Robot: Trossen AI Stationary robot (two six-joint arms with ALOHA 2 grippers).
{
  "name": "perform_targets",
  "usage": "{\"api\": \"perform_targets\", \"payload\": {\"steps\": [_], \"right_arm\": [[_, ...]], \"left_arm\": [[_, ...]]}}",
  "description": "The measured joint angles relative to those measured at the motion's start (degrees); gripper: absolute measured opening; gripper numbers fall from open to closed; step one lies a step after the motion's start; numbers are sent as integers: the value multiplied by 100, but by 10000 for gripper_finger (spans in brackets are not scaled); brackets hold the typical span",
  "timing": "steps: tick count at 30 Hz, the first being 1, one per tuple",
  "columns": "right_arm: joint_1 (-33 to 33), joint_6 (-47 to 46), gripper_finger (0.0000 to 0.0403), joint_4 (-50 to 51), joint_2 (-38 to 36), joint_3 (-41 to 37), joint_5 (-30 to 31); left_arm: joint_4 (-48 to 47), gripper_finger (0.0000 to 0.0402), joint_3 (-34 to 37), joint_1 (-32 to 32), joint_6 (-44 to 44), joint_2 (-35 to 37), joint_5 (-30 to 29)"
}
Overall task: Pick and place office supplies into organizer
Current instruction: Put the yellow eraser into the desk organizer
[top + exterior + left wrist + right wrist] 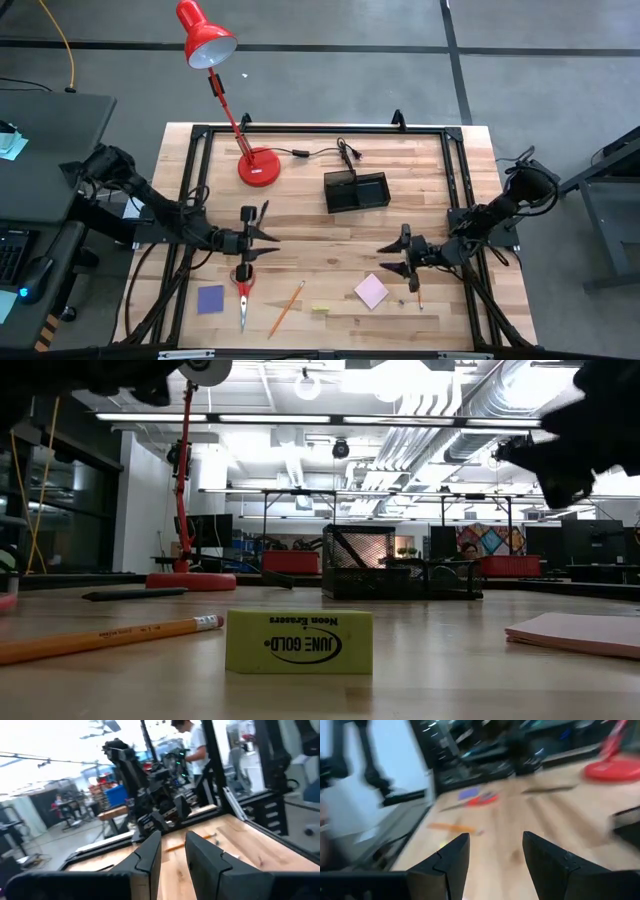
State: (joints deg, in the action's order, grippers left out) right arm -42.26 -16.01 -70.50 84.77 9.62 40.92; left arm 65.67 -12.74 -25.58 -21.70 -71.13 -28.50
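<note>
The black organizer (356, 191) stands on the wooden table right of centre, toward the far side. Near the front edge lie a blue pad (210, 299), red-handled scissors (243, 290), an orange pencil (286, 308), a yellow eraser (320, 309) and a pink pad (371, 291). A black pen (248, 214) lies farther back. My left gripper (272, 243) hovers just beyond the scissors, pointing right, its fingers (150, 852) a little apart with nothing between them. My right gripper (383, 257) hovers just beyond the pink pad, pointing left, open and holding nothing (495, 855).
A red desk lamp stands with its round base (259, 167) at the far left of the table, its cord (325, 152) trailing toward the organizer. A pencil (418, 296) lies under my right arm. A black frame (320, 130) runs around the table.
</note>
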Motion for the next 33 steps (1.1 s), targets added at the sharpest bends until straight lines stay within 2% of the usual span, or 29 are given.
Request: {"api": "perform_targets", "payload": {"steps": [5,8,12,15,18,23,26,28,30,33], "right_arm": [[-322,451,178,559,0,357,1703],[-374,310,178,988,2,469,1846],[-266,-832,178,1439,2,496,1220],[-132,-1158,178,1678,2,499,1015],[-39,-1249,178,1805,2,499,874],[223,-1107,170,1443,2,501,91],[388,-1208,171,1406,-7,503,798],[409,-1287,172,1735,-7,503,1419],[372,-1614,172,2137,-2,503,2023],[273,-2283,172,2680,-2,503,2586]], "left_arm": [[189,79,213,-158,-74,-59,-264],[36,79,215,-144,-53,-61,-103],[-127,79,215,-144,57,-64,-93],[-171,79,215,-144,52,-64,-93],[-223,79,213,-144,51,-64,-93],[-190,79,210,-143,-132,-64,-119],[-195,79,150,-144,-185,-64,-350],[-194,79,111,-142,-215,-64,-370],[-195,79,71,-144,-360,-64,-372],[-197,79,58,-144,-601,-64,-372]]}}
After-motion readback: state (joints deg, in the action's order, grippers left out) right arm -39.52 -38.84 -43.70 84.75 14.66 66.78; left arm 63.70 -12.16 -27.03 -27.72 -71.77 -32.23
